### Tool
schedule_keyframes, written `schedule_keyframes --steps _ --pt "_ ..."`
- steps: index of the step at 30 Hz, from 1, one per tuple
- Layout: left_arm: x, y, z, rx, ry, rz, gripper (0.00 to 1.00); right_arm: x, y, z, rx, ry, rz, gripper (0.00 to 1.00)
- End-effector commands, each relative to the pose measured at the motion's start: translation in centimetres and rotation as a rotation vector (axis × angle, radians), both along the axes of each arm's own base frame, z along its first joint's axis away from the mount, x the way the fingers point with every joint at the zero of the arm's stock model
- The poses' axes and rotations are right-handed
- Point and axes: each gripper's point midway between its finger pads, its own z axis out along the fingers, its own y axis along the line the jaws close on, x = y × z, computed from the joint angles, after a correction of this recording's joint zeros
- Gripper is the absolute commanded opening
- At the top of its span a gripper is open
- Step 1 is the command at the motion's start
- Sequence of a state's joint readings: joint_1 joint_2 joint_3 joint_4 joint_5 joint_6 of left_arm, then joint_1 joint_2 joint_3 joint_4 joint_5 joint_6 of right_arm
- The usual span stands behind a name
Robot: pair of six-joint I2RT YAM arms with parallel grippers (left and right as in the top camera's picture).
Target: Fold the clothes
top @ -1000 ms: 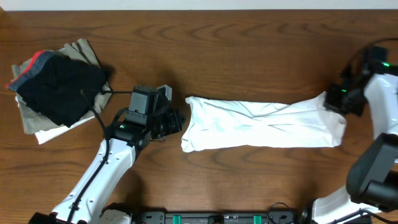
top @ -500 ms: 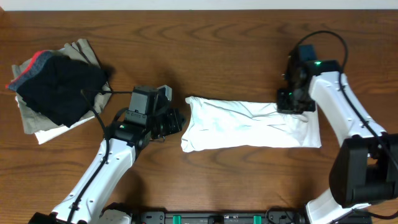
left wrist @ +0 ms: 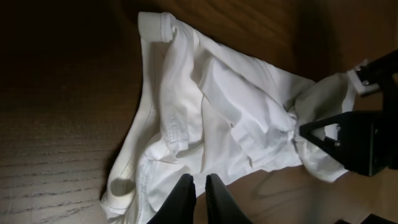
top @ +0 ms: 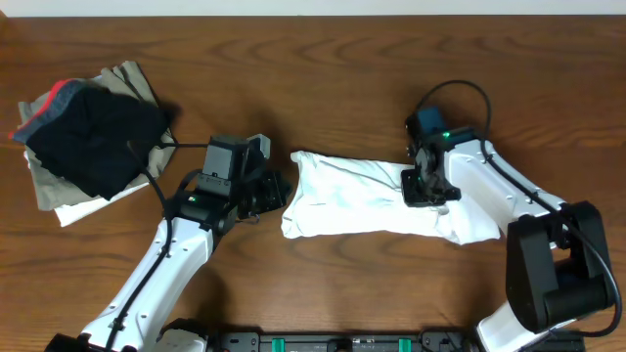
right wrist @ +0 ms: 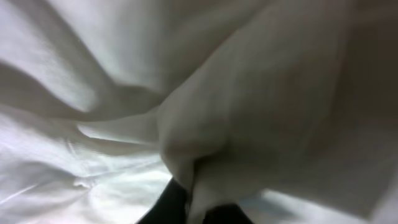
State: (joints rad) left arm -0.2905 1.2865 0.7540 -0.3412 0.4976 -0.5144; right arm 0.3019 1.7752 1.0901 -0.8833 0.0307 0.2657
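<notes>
A white garment [top: 352, 196] lies crumpled across the middle of the wooden table, its right end folded back toward the left. My right gripper [top: 419, 188] is shut on that folded end and holds it over the garment's middle; in the right wrist view white cloth [right wrist: 205, 155] fills the frame, pinched between the fingers. My left gripper [top: 279, 191] is shut and empty at the garment's left edge. In the left wrist view its closed fingers [left wrist: 199, 186] sit just over the near hem of the garment [left wrist: 211, 106].
A pile of clothes [top: 88, 132] with a black garment on top of beige and white ones sits at the table's far left. The table's back edge [top: 313, 12] runs along the top.
My right gripper has carried the garment's right end leftward from the far right of the table to over its middle, shortening the garment. The left arm has not moved.
</notes>
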Motion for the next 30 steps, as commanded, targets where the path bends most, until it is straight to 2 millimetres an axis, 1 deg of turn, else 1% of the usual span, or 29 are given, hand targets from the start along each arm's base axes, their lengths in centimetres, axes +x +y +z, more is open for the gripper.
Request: schedule_keyframes --steps 1,6,13,17,20,22,24,26,27,30 --pt "-0.1 0.1 0.2 0.005 -0.012 -0.017 0.11 0.0 0.3 0.1 0.002 -0.026 -0.005 0.15" --pt "-0.2 0.8 -0.4 0.046 0.003 0.007 0.11 1.1 0.7 0.4 0.019 -0.067 -0.004 0.17" --pt "-0.6 1.1 -0.8 0.061 0.024 0.011 0.11 1.8 2.5 1.6 0.109 -0.090 0.059 0.20" --pt "-0.6 1.1 -0.8 0.061 0.023 0.012 0.12 2.1 3.9 3.4 0.168 -0.140 0.146 0.20" --pt "-0.5 1.3 -0.9 0.075 0.021 0.021 0.11 2.7 4.8 5.7 0.201 -0.224 0.198 0.22" --pt "-0.4 1.6 -1.0 0.091 0.022 0.030 0.11 3.1 5.2 7.6 0.218 -0.293 0.209 0.24" --pt "-0.4 1.7 -1.1 0.093 0.023 0.032 0.11 3.7 4.6 9.3 0.202 -0.360 0.196 0.25" --pt "-0.4 1.7 -1.1 0.093 0.023 0.032 0.11 4.2 3.3 10.3 0.159 -0.405 0.134 0.36" --pt "-0.4 1.7 -1.1 0.093 0.023 0.032 0.11 4.4 2.5 10.6 0.135 -0.419 0.103 0.40" --pt "-0.4 1.7 -1.1 0.093 0.023 0.032 0.11 4.4 1.4 10.3 0.106 -0.411 0.072 0.43"
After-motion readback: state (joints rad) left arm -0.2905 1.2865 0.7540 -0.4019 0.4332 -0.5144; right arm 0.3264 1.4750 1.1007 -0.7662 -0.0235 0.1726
